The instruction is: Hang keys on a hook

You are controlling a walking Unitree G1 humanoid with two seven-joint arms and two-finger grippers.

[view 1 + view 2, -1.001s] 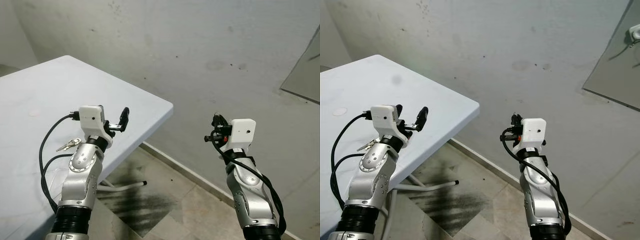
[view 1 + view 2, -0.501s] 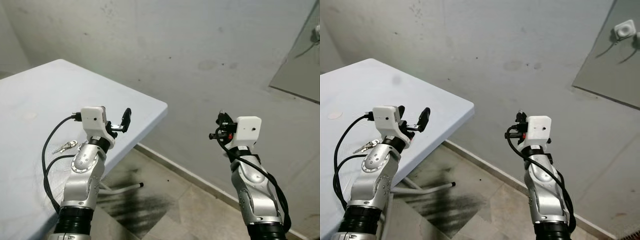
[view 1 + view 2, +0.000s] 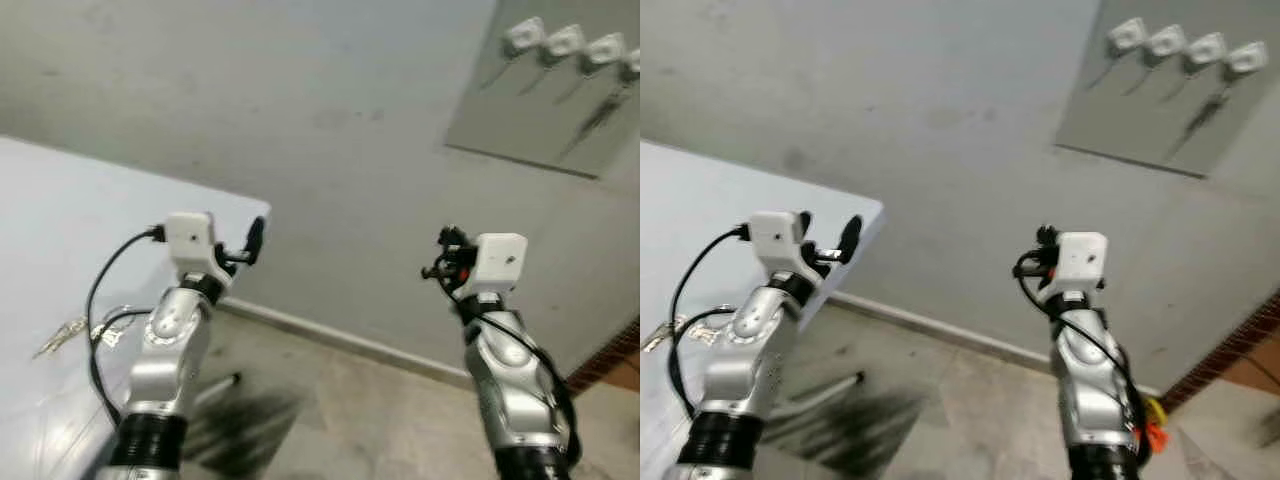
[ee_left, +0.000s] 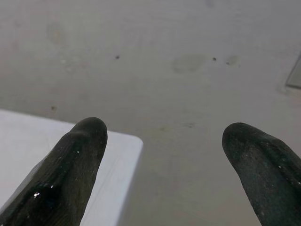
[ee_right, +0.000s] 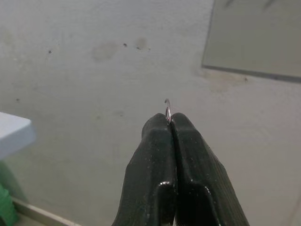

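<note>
Right gripper (image 5: pixel 170 123), fingers pressed together on thin silver key ring (image 5: pixel 167 109); row of white wall hooks (image 3: pixel 1185 46) on grey panel at one o'clock, nearer this arm; left gripper (image 4: pixel 164 141) spread, idle.

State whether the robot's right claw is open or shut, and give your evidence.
Shut. In the right wrist view the right claw has its two black fingers pressed together, with a thin metal ring pinched between the tips.

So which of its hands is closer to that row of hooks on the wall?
The right hand. It is raised below and left of the hooks, pinching a key ring. The left hand is open over the table's corner, much farther away.
</note>
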